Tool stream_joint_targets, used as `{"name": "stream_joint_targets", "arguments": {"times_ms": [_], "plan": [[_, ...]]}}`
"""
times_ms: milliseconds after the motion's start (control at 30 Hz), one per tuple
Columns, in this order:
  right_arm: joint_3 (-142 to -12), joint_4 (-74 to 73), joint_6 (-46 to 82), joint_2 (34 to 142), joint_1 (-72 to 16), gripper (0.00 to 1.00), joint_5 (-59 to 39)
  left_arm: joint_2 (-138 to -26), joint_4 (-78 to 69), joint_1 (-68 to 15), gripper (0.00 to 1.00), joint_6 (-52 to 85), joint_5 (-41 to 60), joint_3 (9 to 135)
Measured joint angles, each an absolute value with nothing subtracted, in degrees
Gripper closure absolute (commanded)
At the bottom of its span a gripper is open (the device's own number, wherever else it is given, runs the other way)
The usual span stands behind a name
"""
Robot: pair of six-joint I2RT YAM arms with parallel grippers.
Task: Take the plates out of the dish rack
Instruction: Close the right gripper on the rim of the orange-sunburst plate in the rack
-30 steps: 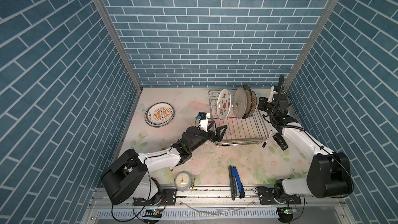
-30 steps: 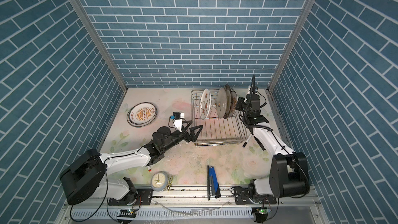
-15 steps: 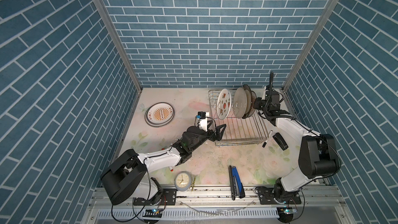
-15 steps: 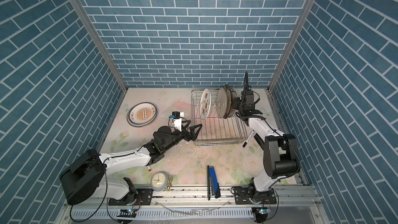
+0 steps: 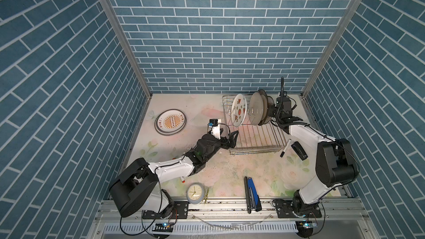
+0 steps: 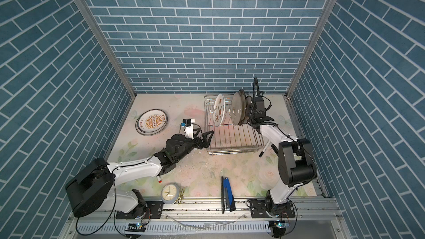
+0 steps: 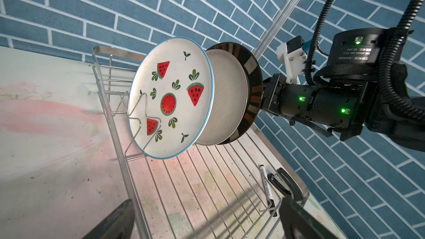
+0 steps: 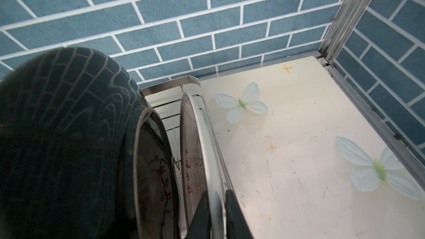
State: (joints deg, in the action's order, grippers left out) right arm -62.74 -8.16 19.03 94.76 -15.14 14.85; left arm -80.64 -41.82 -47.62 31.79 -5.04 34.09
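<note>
Standing upright in the dish rack [image 5: 255, 139] at the bench's [image 5: 230, 168] far right corner, the plates [image 5: 239, 110] are seen; the endmost plate [image 8: 193, 157] is clamped by the right gripper [image 8: 216, 194]; the left gripper [image 5: 228, 135] is spread wide.

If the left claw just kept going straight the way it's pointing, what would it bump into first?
Probably the dish rack: its wire edge lies just ahead of the open left gripper. Beyond that stands the watermelon plate, though depth is hard to judge.
</note>
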Motion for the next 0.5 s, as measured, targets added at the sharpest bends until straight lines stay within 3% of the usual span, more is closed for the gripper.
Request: {"name": "stream_joint_targets", "arguments": {"times_ms": [500], "plan": [[-58.2, -12.4, 16.4, 93.5, -17.2, 0.96, 23.7, -82.4, -40.6, -47.6, 0.00, 32.4, -5.2, 35.4]]}}
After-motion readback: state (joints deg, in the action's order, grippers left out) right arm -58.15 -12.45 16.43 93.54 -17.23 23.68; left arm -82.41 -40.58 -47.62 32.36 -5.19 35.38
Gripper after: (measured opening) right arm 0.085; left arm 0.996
